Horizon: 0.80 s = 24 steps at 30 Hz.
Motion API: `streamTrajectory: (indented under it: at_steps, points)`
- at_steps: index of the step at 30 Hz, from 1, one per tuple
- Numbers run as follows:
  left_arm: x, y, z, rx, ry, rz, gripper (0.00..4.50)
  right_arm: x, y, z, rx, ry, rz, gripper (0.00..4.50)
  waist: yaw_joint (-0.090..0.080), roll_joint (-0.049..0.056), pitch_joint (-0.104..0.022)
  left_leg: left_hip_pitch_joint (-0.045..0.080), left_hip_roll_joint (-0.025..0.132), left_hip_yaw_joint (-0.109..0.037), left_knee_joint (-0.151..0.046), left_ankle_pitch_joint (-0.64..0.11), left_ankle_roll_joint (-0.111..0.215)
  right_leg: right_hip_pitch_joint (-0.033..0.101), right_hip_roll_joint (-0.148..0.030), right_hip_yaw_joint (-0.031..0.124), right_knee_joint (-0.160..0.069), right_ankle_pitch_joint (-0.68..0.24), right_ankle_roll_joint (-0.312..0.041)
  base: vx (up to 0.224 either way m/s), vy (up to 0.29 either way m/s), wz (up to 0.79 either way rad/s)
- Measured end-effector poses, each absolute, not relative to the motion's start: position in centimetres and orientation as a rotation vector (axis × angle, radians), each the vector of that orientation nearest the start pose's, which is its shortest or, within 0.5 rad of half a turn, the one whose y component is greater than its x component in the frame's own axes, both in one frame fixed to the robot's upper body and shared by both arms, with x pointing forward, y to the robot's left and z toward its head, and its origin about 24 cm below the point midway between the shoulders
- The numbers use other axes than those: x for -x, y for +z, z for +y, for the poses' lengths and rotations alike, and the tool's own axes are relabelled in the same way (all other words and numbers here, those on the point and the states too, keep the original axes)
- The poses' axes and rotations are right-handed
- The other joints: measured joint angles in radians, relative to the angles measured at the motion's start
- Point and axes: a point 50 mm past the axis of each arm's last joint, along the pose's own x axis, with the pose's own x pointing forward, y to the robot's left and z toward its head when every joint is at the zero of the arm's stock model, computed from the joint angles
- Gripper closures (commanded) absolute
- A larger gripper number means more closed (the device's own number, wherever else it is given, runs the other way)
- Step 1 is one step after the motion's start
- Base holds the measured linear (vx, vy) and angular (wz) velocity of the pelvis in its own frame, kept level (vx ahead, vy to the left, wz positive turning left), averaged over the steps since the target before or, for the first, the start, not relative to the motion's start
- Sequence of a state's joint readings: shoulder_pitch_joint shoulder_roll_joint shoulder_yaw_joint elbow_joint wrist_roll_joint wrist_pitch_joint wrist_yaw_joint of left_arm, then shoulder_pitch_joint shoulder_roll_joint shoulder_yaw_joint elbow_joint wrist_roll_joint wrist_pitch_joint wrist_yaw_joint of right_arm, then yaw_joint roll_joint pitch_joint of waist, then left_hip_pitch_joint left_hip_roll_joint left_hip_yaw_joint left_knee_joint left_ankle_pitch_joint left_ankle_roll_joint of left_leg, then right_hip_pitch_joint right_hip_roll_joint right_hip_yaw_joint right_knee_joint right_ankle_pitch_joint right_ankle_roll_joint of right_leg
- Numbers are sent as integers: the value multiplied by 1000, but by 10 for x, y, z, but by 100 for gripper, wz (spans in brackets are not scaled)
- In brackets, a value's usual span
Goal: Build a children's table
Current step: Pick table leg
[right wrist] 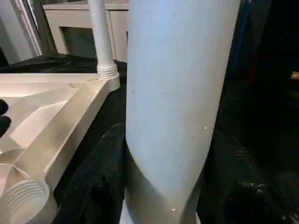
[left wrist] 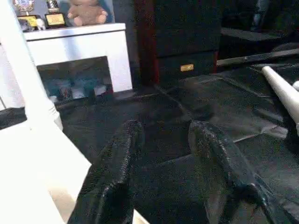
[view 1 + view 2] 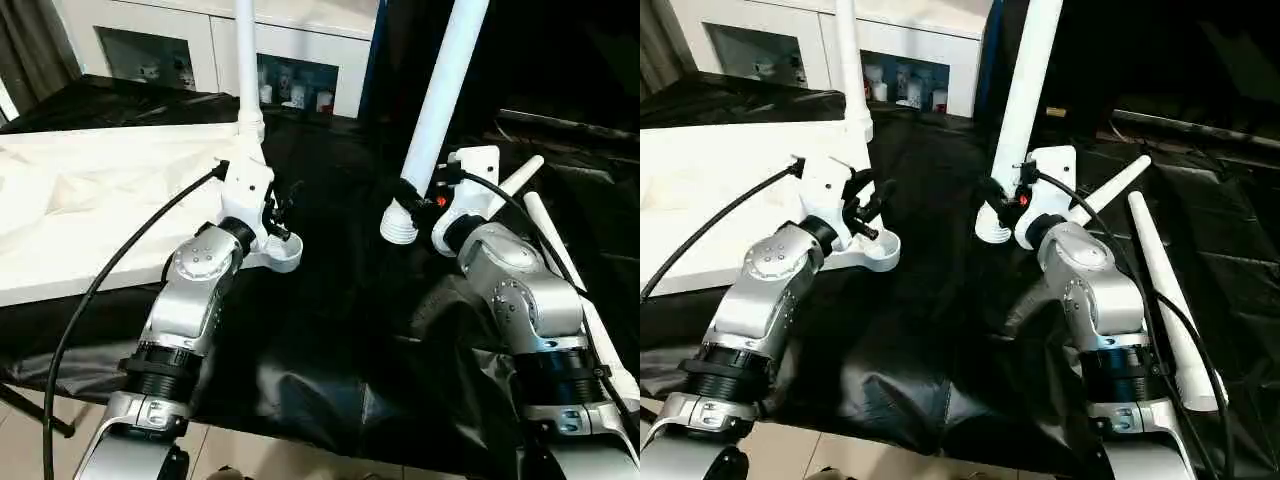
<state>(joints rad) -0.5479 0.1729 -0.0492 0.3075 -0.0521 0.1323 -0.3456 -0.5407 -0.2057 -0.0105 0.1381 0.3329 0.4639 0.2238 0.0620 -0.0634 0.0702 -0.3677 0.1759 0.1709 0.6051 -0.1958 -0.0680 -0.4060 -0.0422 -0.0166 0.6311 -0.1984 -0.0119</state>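
Note:
The children's table top (image 3: 80, 200) lies upside down at the left, ribbed underside up. One white leg (image 3: 246, 60) stands upright in its far right corner socket. The near right corner socket (image 3: 880, 250) is empty and shows its threads. Just above that socket my left gripper (image 3: 865, 205) stands open, with nothing between its black fingers (image 2: 117, 158). My right gripper (image 3: 415, 195) is shut on a second leg (image 3: 440, 90). That leg is nearly upright, leaning right, and its threaded end (image 3: 398, 225) hangs just above the black cloth, to the right of the table top.
Two more white legs (image 3: 1165, 290) (image 3: 1110, 195) lie on the black cloth (image 3: 330, 330) at the right. A white cabinet with glass doors (image 3: 200, 40) stands behind. The cloth drops off at the near edge of the work surface.

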Motion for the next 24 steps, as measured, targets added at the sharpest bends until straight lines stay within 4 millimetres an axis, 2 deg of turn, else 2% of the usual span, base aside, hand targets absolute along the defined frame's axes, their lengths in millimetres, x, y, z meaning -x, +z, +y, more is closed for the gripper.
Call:
streamTrajectory:
  at_steps: [7,13,19,23,24]
  points:
    - [-346,116,122,-169,-488,-63,256,-344,130,-135,-93,411,69,261,-1,0,0,0,0,0,0,0,0,0,0,0,0,0,0,0,0,0]
    - [-351,132,124,-107,-498,-112,256,-347,138,-129,-126,509,49,261,0,-1,0,0,0,0,0,0,1,0,0,0,0,0,0,0,0,0]
    - [-350,141,113,60,-569,-112,256,-350,143,-127,-184,566,69,261,5,-2,0,-1,0,1,0,2,4,0,-1,0,0,0,-1,0,0,0]
    - [-348,161,101,196,-666,-146,256,-349,146,-122,-222,635,92,261,14,-3,0,0,0,1,0,2,4,0,-1,0,0,1,-1,0,0,0]
    - [-348,165,100,238,-687,-148,239,-348,146,-122,-229,650,100,261,15,-3,0,0,0,1,0,2,4,0,-1,0,0,1,-1,0,0,0]
